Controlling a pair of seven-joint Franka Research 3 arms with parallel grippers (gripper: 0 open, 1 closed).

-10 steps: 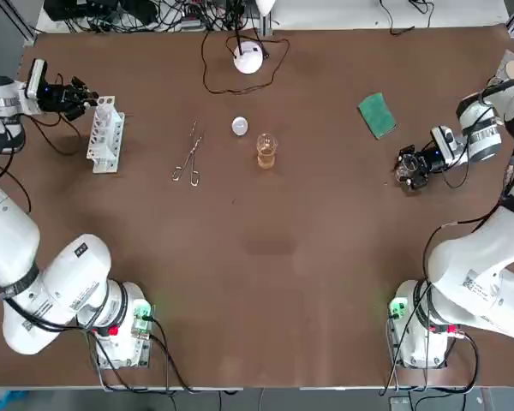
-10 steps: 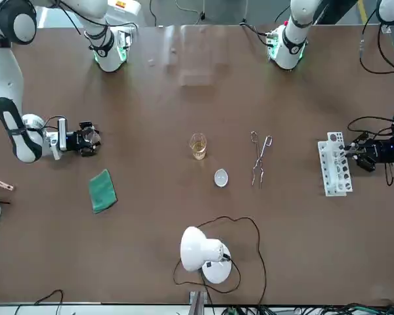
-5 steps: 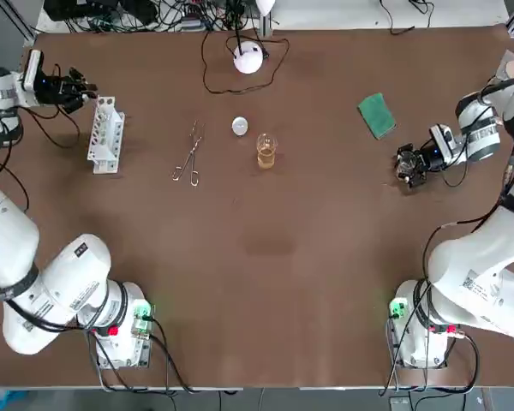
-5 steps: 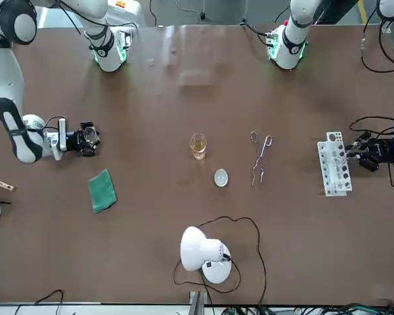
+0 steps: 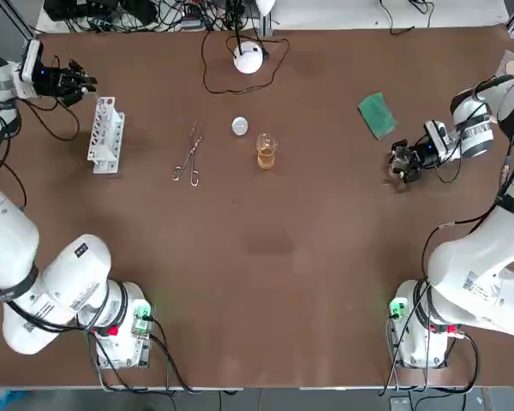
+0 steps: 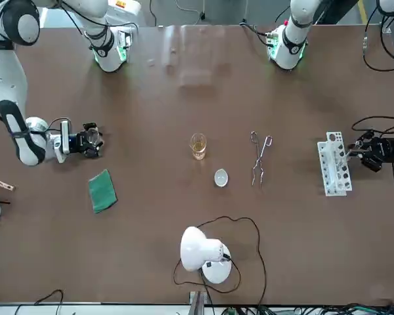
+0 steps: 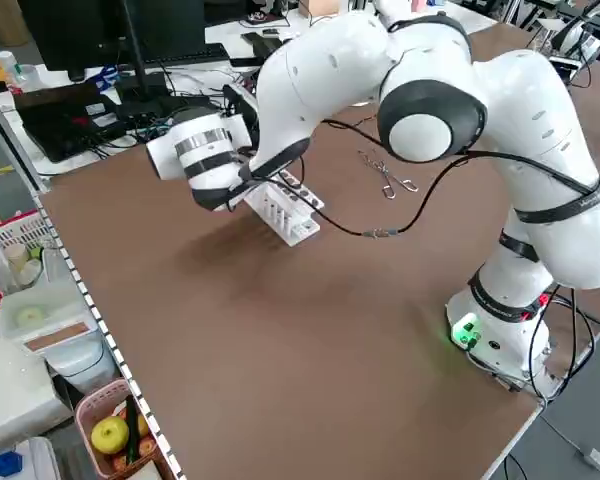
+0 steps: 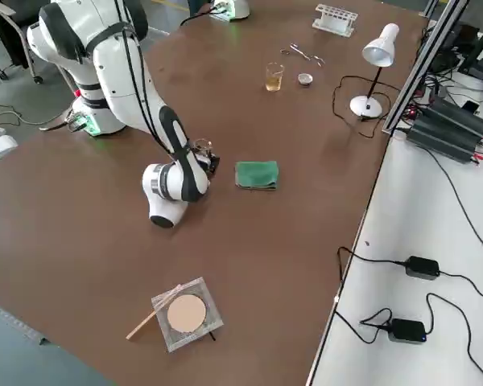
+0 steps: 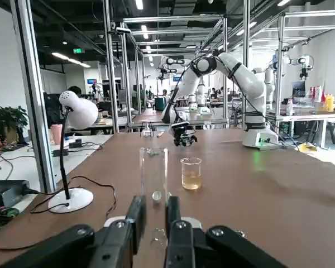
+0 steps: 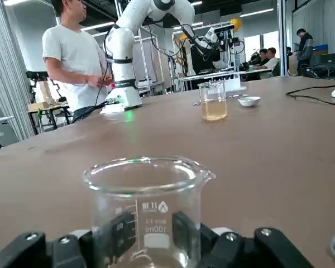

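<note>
- Left end effector [image 9: 154, 204]: its fingers are pressed onto a tube [image 9: 154, 178], which stands upright between them with most of its glass above the grip. I judge the low, upright hold is there to keep the tube plumb.
- The rack [image 5: 104, 134] sits just beside this end effector, a little off its fingertips. The tube is apart from the rack, over bare table [image 5: 274, 282].
- Right end effector [image 5: 401, 161]: it pinches a beaker [image 10: 148, 195] low on its wall, mouth up and spout toward the cloth's side. The level hold looks meant to keep the rim free and the glass steady. I cannot tell whether the base touches the table.
- A cloth [image 5: 377, 116] lies near this end effector on its far side, not touching it.
- Well ahead of both end effectors, between them, an amber beaker [image 5: 266, 151], a dish [image 5: 240, 127] and tongs [image 5: 188, 159] lie near one another. A lamp [image 5: 248, 57] stands beyond them.
- A mesh pad [image 8: 185, 314] with a stick beside it lies behind the right end effector.
- Count: two beakers, one held and one with amber liquid. There is one each of tube, rack, tongs, dish, lamp, cloth and mesh pad.
</note>
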